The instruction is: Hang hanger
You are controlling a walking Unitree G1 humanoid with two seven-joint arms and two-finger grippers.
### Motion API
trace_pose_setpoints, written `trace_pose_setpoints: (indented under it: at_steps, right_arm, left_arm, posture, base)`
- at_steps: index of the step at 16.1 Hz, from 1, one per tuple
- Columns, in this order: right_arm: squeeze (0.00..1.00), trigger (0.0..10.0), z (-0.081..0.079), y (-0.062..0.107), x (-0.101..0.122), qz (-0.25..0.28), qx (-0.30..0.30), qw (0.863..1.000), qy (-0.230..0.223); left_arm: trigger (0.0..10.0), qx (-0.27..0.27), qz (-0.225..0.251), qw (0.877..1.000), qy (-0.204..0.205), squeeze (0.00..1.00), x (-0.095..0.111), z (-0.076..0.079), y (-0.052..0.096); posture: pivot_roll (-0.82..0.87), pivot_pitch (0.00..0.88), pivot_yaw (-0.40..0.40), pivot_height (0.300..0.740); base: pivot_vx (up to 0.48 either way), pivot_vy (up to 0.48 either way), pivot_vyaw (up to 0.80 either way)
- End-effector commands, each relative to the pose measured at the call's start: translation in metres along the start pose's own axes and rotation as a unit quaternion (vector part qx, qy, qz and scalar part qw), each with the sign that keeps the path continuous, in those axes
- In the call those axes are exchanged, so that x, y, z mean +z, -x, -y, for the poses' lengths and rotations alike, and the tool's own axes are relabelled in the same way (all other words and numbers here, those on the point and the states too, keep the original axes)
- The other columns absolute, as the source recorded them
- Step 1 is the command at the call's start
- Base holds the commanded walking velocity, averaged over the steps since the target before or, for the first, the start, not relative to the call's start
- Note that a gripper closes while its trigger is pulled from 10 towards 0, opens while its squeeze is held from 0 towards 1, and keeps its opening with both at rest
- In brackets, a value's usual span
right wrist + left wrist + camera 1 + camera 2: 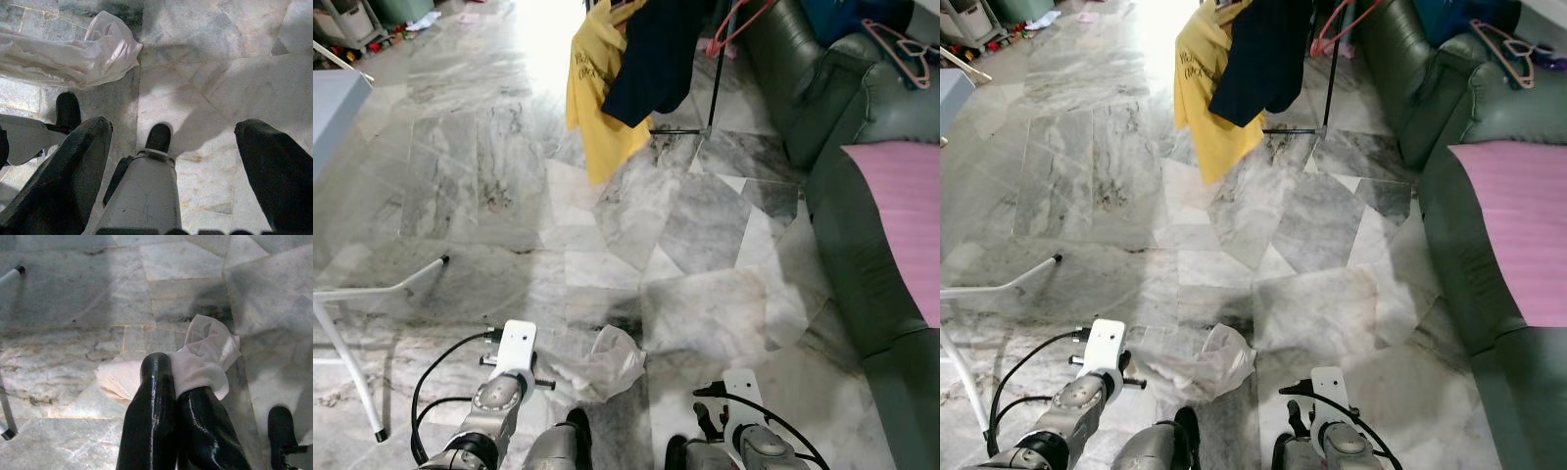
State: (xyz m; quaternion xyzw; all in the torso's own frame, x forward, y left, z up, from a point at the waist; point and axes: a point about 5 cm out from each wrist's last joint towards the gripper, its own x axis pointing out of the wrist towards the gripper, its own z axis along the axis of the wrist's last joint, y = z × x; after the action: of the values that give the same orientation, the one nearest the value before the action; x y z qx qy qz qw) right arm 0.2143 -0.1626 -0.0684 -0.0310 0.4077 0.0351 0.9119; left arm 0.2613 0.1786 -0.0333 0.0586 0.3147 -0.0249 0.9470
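Observation:
A pink hanger (899, 44) lies on the back of the dark green sofa (842, 215) at the far right. Another reddish hanger (736, 27) hangs on the black clothes rack (716, 83) at the far middle, beside a yellow shirt (597, 103) and a navy garment (656, 59). Both arms hang low by my legs, left arm (504, 387) and right arm (744, 426). My left gripper (168, 367) is shut with a white cloth between its fingers, above the floor. My right gripper (173, 128) is open and empty, its fingers (78, 161) spread wide over my foot.
A crumpled white cloth (607, 364) hangs from my left gripper just before my feet. A white metal frame leg (382, 292) and a grey tabletop (333, 108) stand at the left. A pink cover (901, 215) lies on the sofa.

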Motion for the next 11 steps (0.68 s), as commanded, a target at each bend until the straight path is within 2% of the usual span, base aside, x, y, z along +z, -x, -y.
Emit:
trace_pose_setpoints:
  at_steps: [1,8,11]
  right_arm:
    - [0.00,10.0,0.003,0.003,-0.013,-0.020,-0.003,1.000,-0.006]
    - [0.00,10.0,0.001,0.003,-0.019,-0.037,0.010,0.999,0.011]
    - [0.00,10.0,-0.002,0.002,-0.014,-0.039,0.013,0.999,0.019]
  left_arm:
    - [10.0,0.005,-0.022,1.000,-0.004,0.00,-0.012,-0.002,0.003]
    - [10.0,-0.004,-0.057,0.998,-0.006,0.00,-0.027,0.003,0.007]
    - [10.0,-0.004,-0.068,0.998,-0.008,0.00,-0.028,0.005,0.006]
  posture:
    - [-0.08,0.149,-0.001,0.740]
    - [-0.08,0.108,-0.015,0.740]
    - [-0.08,0.087,-0.021,0.740]
  base:
    - [0.000,0.000,0.00]
    - [0.000,0.000,0.00]
    - [0.000,0.000,0.00]
